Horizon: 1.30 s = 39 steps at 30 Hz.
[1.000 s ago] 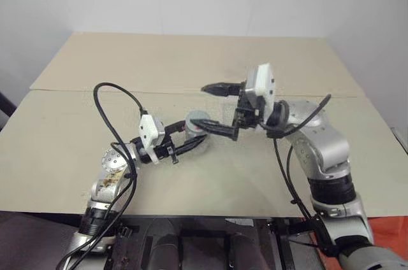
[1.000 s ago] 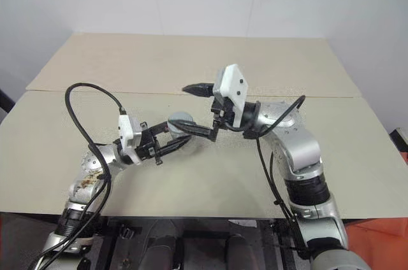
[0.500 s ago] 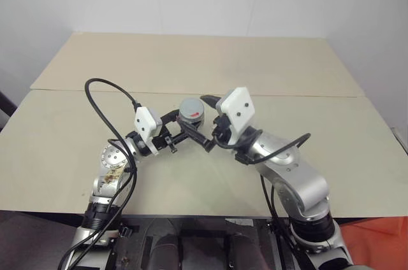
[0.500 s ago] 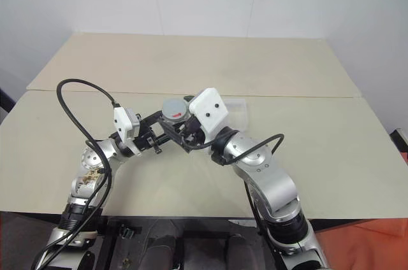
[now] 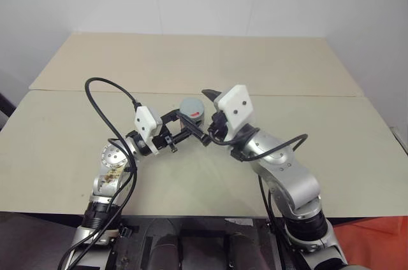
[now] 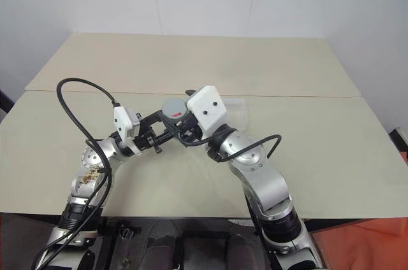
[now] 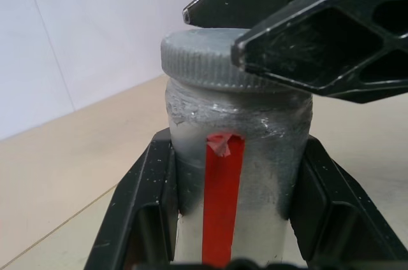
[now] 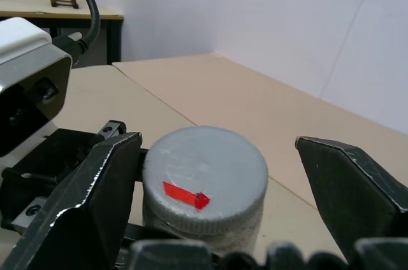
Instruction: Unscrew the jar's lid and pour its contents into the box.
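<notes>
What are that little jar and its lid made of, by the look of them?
The jar looks like frosted, whitish plastic: cloudy and matte, with a red tape stripe down its side. The lid looks like dull grey plastic, with fine ridges round its edge. Neither can be told for sure.

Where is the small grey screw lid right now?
On the whitish jar that the left gripper holds mid-table, the grey lid sits between the right gripper's open fingers.

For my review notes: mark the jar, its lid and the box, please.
jar (image 7: 223, 219), left wrist view, on its red label stripe.
lid (image 8: 210, 171), right wrist view, on its flat grey top.
box (image 6: 237, 109), right eye view, on the clear part past the right wrist camera.
</notes>
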Each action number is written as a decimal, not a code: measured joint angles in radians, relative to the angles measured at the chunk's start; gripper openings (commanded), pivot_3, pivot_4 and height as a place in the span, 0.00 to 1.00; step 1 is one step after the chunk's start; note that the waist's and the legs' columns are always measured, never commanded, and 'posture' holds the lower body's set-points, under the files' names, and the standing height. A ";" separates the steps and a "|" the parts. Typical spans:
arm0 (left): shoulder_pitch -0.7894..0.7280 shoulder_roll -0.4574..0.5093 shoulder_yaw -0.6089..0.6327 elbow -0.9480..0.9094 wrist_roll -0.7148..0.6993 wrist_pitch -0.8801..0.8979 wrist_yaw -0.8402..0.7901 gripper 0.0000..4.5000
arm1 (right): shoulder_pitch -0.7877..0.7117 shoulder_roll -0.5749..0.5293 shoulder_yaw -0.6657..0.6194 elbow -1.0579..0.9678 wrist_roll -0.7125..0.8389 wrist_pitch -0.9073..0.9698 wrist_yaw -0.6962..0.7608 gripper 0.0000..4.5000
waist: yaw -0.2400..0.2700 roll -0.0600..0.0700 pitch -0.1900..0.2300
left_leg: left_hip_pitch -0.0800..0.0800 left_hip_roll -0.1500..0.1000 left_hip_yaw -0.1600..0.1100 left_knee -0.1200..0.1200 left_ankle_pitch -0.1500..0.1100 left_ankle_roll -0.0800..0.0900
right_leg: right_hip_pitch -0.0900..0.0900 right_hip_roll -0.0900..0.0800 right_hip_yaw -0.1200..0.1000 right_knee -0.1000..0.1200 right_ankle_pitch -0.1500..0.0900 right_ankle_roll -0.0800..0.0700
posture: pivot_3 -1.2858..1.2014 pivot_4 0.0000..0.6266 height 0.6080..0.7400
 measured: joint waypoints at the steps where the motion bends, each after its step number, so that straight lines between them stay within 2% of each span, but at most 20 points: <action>1: 0.000 0.000 0.000 0.000 0.000 0.000 0.000 0.43 | 0.000 0.001 0.000 0.001 0.002 0.000 0.004 0.79 | 0.000 0.000 0.000 | 0.000 0.000 0.000 0.000 0.000 0.000 | 0.000 0.000 0.000 0.000 0.000 0.000 | 0.52 0.24 1.00; 3: 0.000 0.000 0.000 0.000 0.000 0.000 0.000 0.43 | 0.000 0.000 0.005 0.003 0.005 0.000 0.010 0.64 | 0.000 0.000 0.000 | 0.000 0.000 0.000 0.000 0.000 0.000 | 0.000 0.000 0.000 0.000 0.000 0.000 | 0.52 0.24 1.00; 4: 0.000 0.000 0.000 0.000 0.000 0.000 0.000 0.43 | 0.000 0.000 0.005 0.004 0.006 0.000 0.011 0.61 | 0.000 0.000 0.000 | 0.000 0.000 0.000 0.000 0.000 0.000 | 0.000 0.000 0.000 0.000 0.000 0.000 | 0.52 0.24 1.00; 13: 0.000 0.004 0.000 0.000 0.000 0.002 -0.006 0.43 | 0.000 -0.012 -0.001 0.007 0.019 0.000 0.030 0.61 | 0.000 0.000 0.000 | 0.000 0.000 0.000 0.000 0.000 0.000 | 0.000 0.000 0.000 0.000 0.000 0.000 | 0.52 0.24 1.00; 17: 0.004 0.016 -0.002 -0.001 -0.026 0.021 -0.050 0.43 | -0.005 -0.051 -0.026 0.018 0.063 -0.008 0.103 0.61 | 0.000 0.000 0.000 | 0.000 0.000 0.000 0.000 0.000 0.000 | 0.000 0.000 0.000 0.000 0.000 0.000 | 0.52 0.24 1.00; 21: 0.022 0.039 -0.006 -0.024 -0.067 0.067 -0.104 0.43 | -0.049 -0.132 -0.070 0.077 0.166 -0.017 0.268 0.61 | -0.001 0.000 0.000 | 0.000 0.000 0.000 0.000 0.000 0.000 | 0.000 0.000 0.000 0.000 0.000 0.000 | 0.52 0.24 1.00; 26: 0.028 0.074 -0.017 -0.058 -0.114 0.116 -0.183 0.43 | -0.137 -0.252 -0.087 0.219 0.251 -0.121 0.551 0.61 | -0.001 0.000 0.000 | 0.000 0.000 0.000 0.000 0.000 0.000 | 0.000 0.000 0.000 -0.001 0.000 0.000 | 0.52 0.24 1.00; 34: 0.042 0.092 -0.032 -0.122 -0.172 0.191 -0.269 0.43 | -0.343 -0.300 -0.070 0.556 0.336 -0.244 1.029 0.61 | -0.001 0.000 0.000 | 0.000 0.000 0.000 0.000 0.000 0.000 | 0.000 0.001 0.000 -0.001 0.000 0.000 | 0.52 0.24 1.00; 37: 0.047 0.092 -0.048 -0.134 -0.175 0.197 -0.277 0.43 | -0.426 -0.305 -0.029 0.700 0.335 -0.318 1.182 0.61 | -0.001 0.000 0.000 | 0.000 0.000 0.000 0.000 0.000 0.000 | 0.000 0.001 0.000 0.000 0.000 0.000 | 0.52 0.24 1.00; 39: 0.053 0.092 -0.056 -0.136 -0.173 0.197 -0.275 0.43 | -0.464 -0.318 0.018 0.770 0.349 -0.390 1.228 0.61 | -0.001 0.000 0.000 | 0.000 0.000 0.000 0.000 0.000 0.000 | 0.000 0.001 0.000 0.000 0.000 0.000 | 0.52 0.24 1.00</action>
